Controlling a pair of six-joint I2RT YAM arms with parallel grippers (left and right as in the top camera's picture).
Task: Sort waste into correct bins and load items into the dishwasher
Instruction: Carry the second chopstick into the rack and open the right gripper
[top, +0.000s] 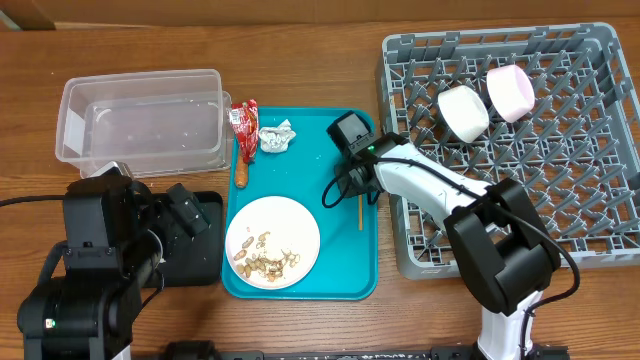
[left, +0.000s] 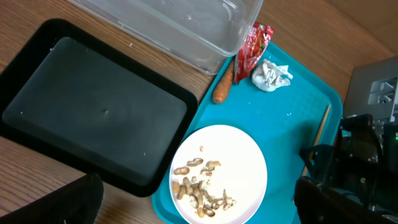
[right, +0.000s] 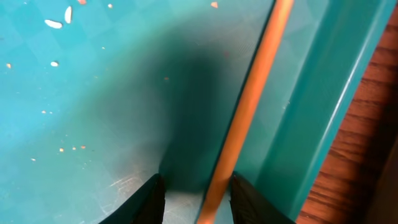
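1. Bench. A brown wood-grain bench (top: 300, 50) carries all items. Nothing of the room beyond the bench surface is shown.

2. Centre. A teal rectangular plastic tray (top: 340, 260) is placed at the middle of the bench. On its near half, a round white plate (top: 290, 215) is set, with peanut-shell scraps (top: 265, 262) gathered at its near side. At the far-left corner of the tray, a red foil wrapper (top: 245, 125), a crumpled white tissue (top: 277, 138) and a short orange carrot piece (top: 243, 175) are grouped. A thin orange wooden chopstick (right: 249, 106) lies flat along the right edge of the tray, just beside the raised rim.

3. Right. A grey plastic dishwasher rack (top: 560, 180) is placed right of the tray. A white cup (top: 463, 112) and a pink bowl (top: 510, 92) are seated side by side in its far section.

4. Left. A clear rectangular plastic container (top: 70, 120) is placed at the far left. A black rectangular bin (left: 93, 112) is placed nearer, touching the left edge of the tray.

5. Right claw (right: 194, 200). It is lowered to the tray floor. Its fingers (right: 149, 200) are held apart, with the chopstick between them, close to the right finger.

6. Left claw (top: 185, 213). It is positioned over the black bin. One finger (left: 74, 198) is seen at the lower left of the left wrist view, so the fingers are taken as spread wide. Nothing is gripped.
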